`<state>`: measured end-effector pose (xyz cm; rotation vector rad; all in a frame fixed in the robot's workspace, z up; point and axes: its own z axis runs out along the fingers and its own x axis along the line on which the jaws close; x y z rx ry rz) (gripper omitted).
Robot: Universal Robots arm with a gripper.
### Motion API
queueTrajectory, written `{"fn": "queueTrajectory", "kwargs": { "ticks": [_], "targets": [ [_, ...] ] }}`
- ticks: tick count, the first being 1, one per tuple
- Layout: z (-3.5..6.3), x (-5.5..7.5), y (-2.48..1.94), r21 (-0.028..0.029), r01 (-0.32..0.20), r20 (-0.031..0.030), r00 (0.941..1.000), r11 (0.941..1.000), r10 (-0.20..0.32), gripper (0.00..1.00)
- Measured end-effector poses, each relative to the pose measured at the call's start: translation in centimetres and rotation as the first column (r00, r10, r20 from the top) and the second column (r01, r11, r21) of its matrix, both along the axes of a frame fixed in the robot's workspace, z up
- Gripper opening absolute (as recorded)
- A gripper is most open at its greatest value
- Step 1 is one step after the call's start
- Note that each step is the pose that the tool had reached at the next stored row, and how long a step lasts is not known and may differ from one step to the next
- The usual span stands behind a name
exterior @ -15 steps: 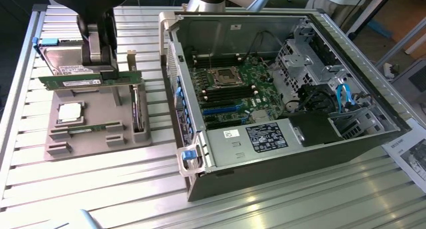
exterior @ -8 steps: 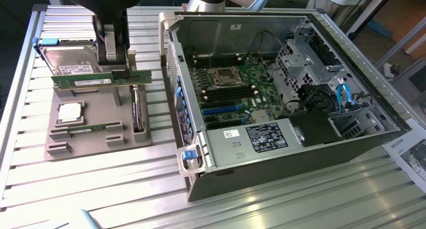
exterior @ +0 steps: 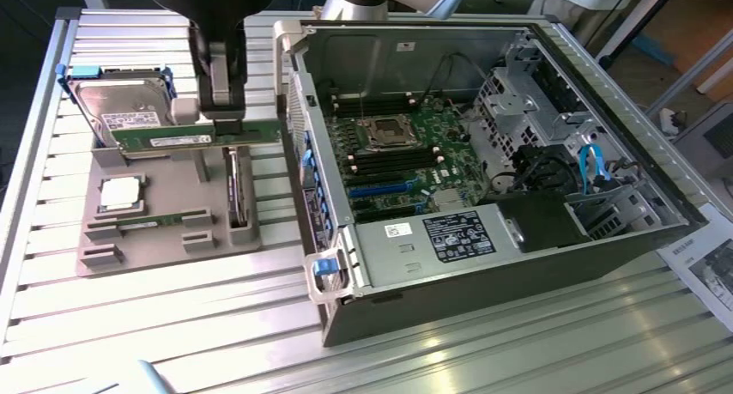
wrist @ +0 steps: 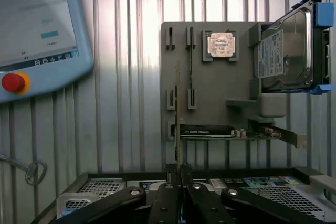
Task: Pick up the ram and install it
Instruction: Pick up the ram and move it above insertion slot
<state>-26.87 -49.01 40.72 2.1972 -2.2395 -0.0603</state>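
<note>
The arm [exterior: 218,33] descends upright at the exterior view's left, its pincer [exterior: 221,119] clamped on the ram [exterior: 195,139]. The ram is held level on its long edge over the grey fixture [exterior: 172,248], beside the hard drive [exterior: 120,102]. The open computer case [exterior: 516,282] lies on the bench [exterior: 137,325], motherboard [exterior: 401,154] exposed. The fixture also carries a dark card on edge [exterior: 235,188], a second green stick [exterior: 149,225] and a silver processor [exterior: 123,194].

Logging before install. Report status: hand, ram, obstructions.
Hand shut on the ram. Ram held level just over the gray holder. Open computer case on the exterior view's right; nothing seen between.
</note>
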Motion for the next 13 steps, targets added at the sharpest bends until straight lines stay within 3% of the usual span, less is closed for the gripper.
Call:
{"fn": "queueTrajectory", "kwargs": {
  "ticks": [13],
  "targets": [
    [0.0, 2.4, -0.16, 0.0001, 0.0, -0.0001, 1.0, 1.0, 0.0, 0.12]
  ]
}}
